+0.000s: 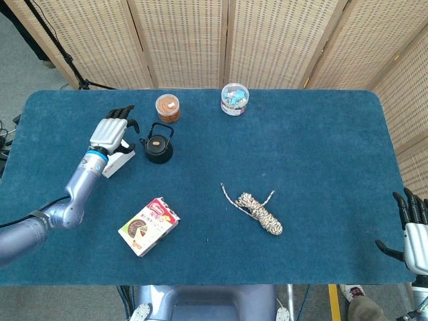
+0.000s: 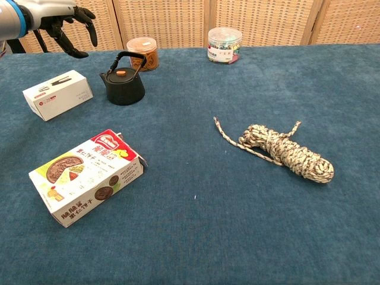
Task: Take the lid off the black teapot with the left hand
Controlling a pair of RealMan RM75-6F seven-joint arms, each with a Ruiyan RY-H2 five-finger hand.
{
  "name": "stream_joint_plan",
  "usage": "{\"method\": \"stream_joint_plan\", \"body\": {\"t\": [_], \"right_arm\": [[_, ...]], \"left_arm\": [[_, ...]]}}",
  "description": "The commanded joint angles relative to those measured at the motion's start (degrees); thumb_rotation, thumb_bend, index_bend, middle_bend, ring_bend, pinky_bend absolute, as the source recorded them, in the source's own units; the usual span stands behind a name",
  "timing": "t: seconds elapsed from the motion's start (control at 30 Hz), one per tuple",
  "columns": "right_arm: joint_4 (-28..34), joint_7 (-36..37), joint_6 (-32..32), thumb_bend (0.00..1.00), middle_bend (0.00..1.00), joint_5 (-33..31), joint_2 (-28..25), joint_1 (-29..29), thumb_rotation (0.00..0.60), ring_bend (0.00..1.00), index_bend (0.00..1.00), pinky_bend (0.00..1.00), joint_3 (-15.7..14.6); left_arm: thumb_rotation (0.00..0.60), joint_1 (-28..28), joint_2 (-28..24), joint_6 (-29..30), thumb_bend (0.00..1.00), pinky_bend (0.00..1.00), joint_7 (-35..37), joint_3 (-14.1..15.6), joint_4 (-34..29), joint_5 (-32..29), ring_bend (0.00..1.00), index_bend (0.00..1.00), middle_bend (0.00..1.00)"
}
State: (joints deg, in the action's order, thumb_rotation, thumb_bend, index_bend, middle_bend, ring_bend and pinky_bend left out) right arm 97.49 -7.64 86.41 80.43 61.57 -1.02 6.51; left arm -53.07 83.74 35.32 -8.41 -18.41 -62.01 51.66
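Left robot hand [image 1: 112,132] spread, empty, above the white box [image 2: 57,94], just left of the black teapot [image 1: 158,145] on the desk [image 1: 314,167]. We should reach past the upright handle [image 2: 130,59] and pinch the orange lid [image 2: 120,73] knob, lifting straight.

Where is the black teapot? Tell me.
In the head view the black teapot sits far-left on the table, between the white box and the orange-lidded jar.
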Motion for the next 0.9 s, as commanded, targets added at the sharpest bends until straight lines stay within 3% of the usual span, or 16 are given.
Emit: {"method": "stream_joint_plan", "body": {"t": [0.03, 0.9], "right_arm": [[0.0, -0.2, -0.1, 0.0, 0.0, -0.2, 0.0, -0.1, 0.6, 0.0, 0.0, 0.0, 0.0], [-0.5, -0.3, -0.5, 0.0, 0.0, -1.6, 0.2, -0.5, 0.6, 0.0, 0.0, 0.0, 0.2]], "left_arm": [[0.6, -2.2, 2.9, -1.3, 0.33, 0.0, -0.7, 0.5, 3.7, -1.6, 0.0, 0.45, 0.0], [0.6, -7.2, 13.5, -4.2, 0.37, 0.0, -1.7, 1.2, 17.2, -5.9, 0.0, 0.47, 0.0]]}}
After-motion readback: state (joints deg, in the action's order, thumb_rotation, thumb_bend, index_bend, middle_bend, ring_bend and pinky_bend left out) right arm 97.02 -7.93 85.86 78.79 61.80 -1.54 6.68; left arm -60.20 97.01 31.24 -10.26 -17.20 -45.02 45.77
